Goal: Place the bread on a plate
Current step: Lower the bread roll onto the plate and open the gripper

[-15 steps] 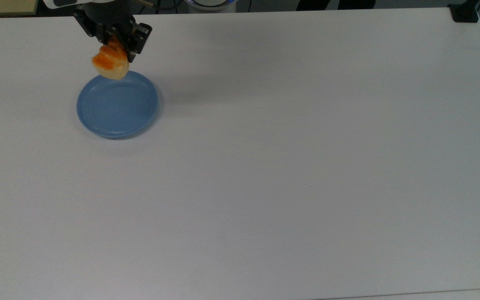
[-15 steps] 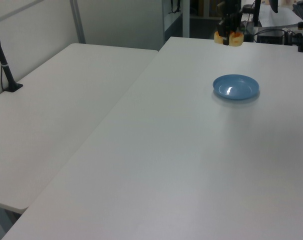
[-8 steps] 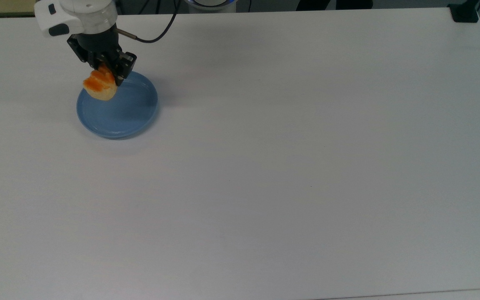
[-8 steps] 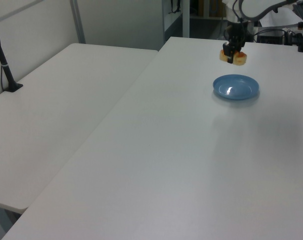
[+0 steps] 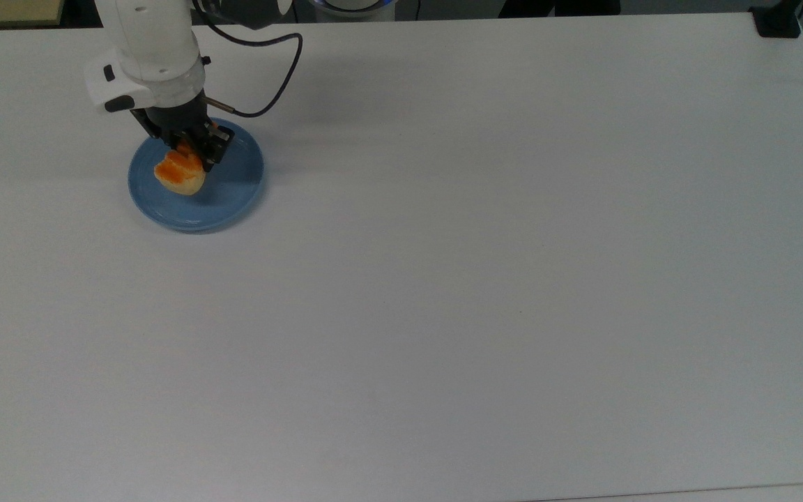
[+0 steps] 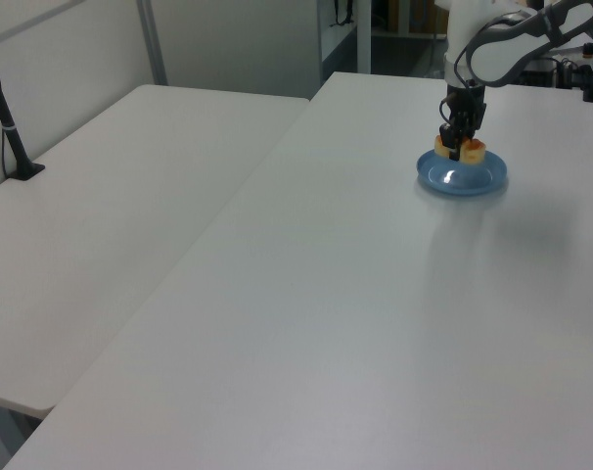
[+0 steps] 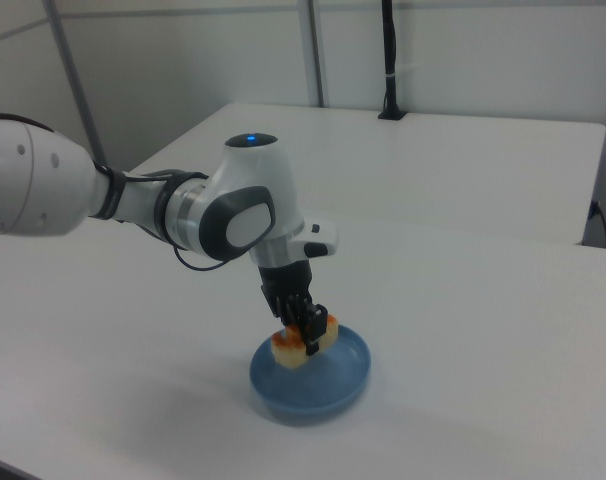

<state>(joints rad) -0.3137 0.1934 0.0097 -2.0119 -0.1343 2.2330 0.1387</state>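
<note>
In the top view, the gripper (image 5: 194,150) is clamping the bread (image 5: 180,174), a glossy orange-brown roll with pale sides, over the light-blue plate (image 5: 234,195). In the left view, the bread (image 6: 460,150) is sitting low over the plate (image 6: 463,176), possibly touching it. In the right view, the gripper (image 7: 305,335) is pinching the bread (image 7: 303,346) above the plate (image 7: 333,390).

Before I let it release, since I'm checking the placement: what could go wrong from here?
The gripper is shut on the bread, which sits toward the top view's left part of the plate, not its centre; on release it might roll toward the rim. Pressing lower could also tip or slide the shallow plate.
</note>
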